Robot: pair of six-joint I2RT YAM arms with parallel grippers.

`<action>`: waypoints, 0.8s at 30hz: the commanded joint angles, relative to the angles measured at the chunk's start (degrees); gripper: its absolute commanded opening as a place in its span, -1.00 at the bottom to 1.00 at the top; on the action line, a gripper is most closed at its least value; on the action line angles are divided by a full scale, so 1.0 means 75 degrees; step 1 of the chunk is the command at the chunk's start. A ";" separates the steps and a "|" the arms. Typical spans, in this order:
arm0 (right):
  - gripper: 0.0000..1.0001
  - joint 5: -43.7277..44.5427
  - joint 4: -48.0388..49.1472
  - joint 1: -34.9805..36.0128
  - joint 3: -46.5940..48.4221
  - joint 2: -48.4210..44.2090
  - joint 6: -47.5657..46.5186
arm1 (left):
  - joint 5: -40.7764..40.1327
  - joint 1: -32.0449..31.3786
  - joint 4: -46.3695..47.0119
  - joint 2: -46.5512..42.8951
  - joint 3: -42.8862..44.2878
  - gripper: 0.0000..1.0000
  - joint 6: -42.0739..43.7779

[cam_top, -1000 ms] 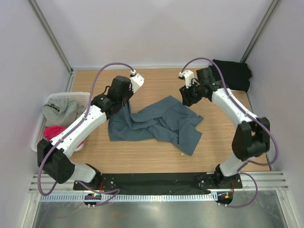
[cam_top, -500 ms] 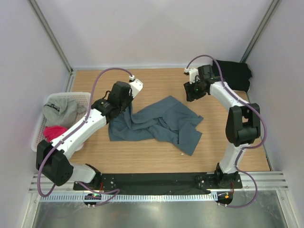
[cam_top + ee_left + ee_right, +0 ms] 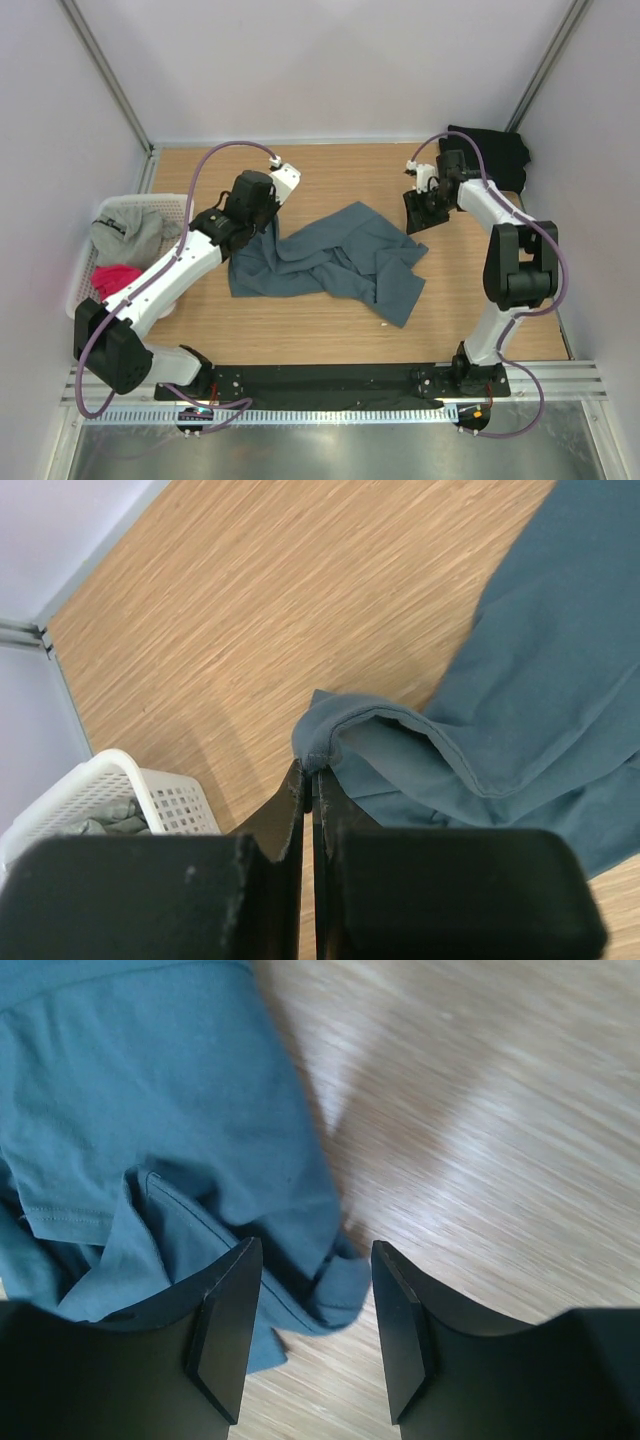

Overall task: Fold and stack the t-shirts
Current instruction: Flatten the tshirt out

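The tool (image 3: pixel 314 1260), jaws apart, frames the blue-grey t-shirt (image 3: pixel 150 1090) edge.

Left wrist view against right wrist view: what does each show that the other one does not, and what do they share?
Only the left wrist view: the left end effector shut on a hem of the blue-grey t-shirt, and a corner of the white basket. Only the right wrist view: the right end effector open, with a shirt corner seen between its fingers and nothing gripped. Both: the same blue-grey t-shirt lying crumpled on the wooden table.
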 commanded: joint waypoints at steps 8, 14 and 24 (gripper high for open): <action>0.08 -0.0969 0.0067 0.0018 0.0920 0.1356 -0.0052 | 0.0196 0.0207 0.0238 -0.0231 -0.0059 -1.00 -0.0225; -0.19 -0.1402 -0.0155 0.0018 0.1084 0.1591 -0.0169 | 0.0243 0.0266 0.0249 -0.0126 -0.0036 -1.00 -0.0237; -0.79 -0.1743 -0.0589 0.0018 0.0955 0.1427 -0.0439 | 0.0313 0.0289 0.0284 0.0050 -0.0001 -1.00 -0.0272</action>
